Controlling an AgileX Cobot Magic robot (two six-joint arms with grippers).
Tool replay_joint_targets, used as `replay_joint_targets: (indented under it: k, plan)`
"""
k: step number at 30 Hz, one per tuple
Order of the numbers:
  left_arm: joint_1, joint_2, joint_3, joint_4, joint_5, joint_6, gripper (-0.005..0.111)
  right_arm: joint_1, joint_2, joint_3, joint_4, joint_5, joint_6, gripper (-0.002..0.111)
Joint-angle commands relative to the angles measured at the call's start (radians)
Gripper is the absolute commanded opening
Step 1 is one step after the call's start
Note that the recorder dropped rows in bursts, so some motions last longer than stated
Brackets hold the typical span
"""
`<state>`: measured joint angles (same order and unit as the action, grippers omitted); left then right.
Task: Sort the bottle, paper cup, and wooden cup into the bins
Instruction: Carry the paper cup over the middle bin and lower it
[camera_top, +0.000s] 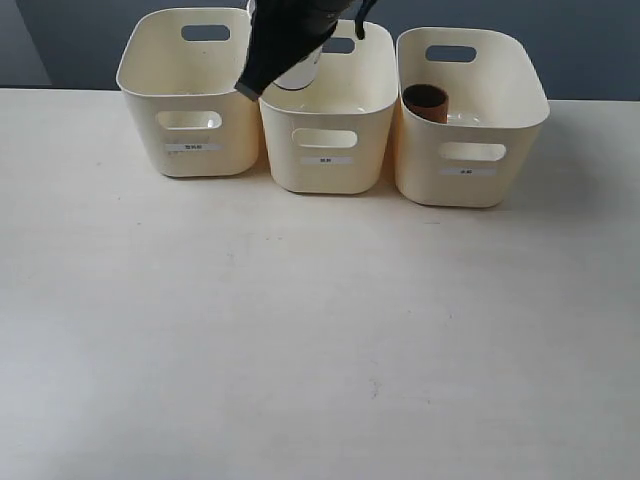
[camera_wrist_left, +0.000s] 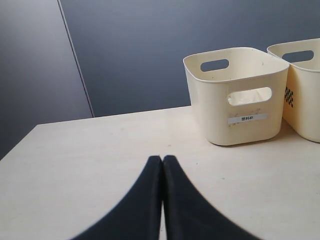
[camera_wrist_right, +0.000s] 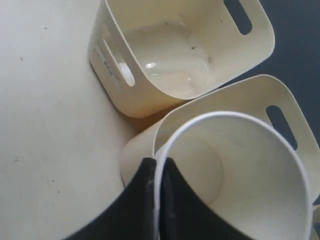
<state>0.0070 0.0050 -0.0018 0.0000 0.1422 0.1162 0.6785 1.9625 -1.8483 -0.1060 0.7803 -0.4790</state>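
The white paper cup (camera_wrist_right: 240, 175) hangs over the middle bin (camera_top: 325, 170), its rim pinched between the fingers of my right gripper (camera_wrist_right: 159, 162). In the exterior view that gripper (camera_top: 250, 88) is a dark shape above the middle bin, with the paper cup (camera_top: 300, 72) beneath it. The wooden cup (camera_top: 426, 101) stands in the right bin (camera_top: 470, 185). A clear glinting shape (camera_wrist_right: 170, 67), seemingly the bottle, lies on the floor of the left bin (camera_top: 190, 160). My left gripper (camera_wrist_left: 162, 159) is shut and empty, low over the table, short of the left bin (camera_wrist_left: 240, 130).
The three cream bins stand in a row at the table's far edge, against a dark blue wall. The pale tabletop (camera_top: 320, 340) stretches in front of them. A corner of the middle bin (camera_wrist_left: 305, 100) shows in the left wrist view.
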Motion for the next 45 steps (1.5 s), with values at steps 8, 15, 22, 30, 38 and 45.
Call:
replay_joint_targets:
  k: [8,15,22,30,38,45]
  plan:
    - [0.0,-0.005,0.002,0.0,-0.007,-0.001,0.0,-0.134,-0.01,0.11,0.099,-0.152,0.041,-0.001]
    - [0.0,-0.005,0.002,0.0,-0.007,-0.001,0.0,-0.188,-0.01,0.247,0.164,-0.404,0.044,-0.001]
    - [0.0,-0.005,0.002,0.0,-0.007,-0.001,0.0,-0.19,0.017,0.271,0.167,-0.462,0.046,-0.001]
    - [0.0,-0.005,0.002,0.0,-0.007,-0.001,0.0,-0.19,0.036,0.271,0.167,-0.476,0.046,-0.001]
    - [0.0,-0.005,0.002,0.0,-0.007,-0.001,0.0,-0.19,0.036,0.271,0.167,-0.477,0.055,-0.001]
    - [0.0,-0.005,0.002,0.0,-0.007,-0.001,0.0,-0.19,0.036,0.271,0.167,-0.474,0.056,-0.001]
